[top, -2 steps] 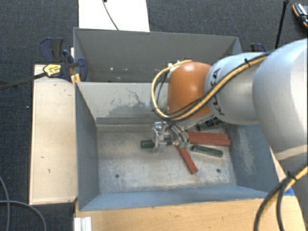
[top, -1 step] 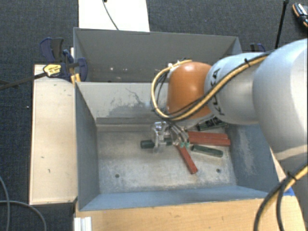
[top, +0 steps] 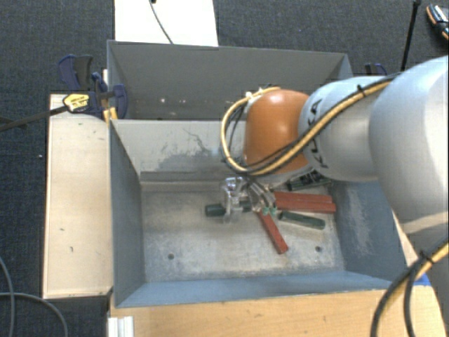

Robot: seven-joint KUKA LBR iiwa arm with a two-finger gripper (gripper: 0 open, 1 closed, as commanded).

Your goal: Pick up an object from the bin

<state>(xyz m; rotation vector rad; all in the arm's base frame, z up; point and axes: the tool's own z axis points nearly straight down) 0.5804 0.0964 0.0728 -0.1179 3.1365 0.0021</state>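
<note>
The step in hand is judged to be the closing-in on one item on the floor of the bin, and it would be done best if the jaws were brought down squarely astride a single piece, with the neighbouring pieces kept out of the grip. The lift should be made straight up, so that nothing is dragged against the bin's sloping walls. Whether the jaws are released or clenched cannot be told, since they are partly hidden under the wrist's orange cover. The likeliest target is a short dark green piece, which lies flat near the middle of the floor. It is just to the left of the jaws' tips, with its right end at or under them; contact cannot be confirmed. A small heap is found just to the right of the jaws: two red strips, a longer dark green item and a black object.
</note>
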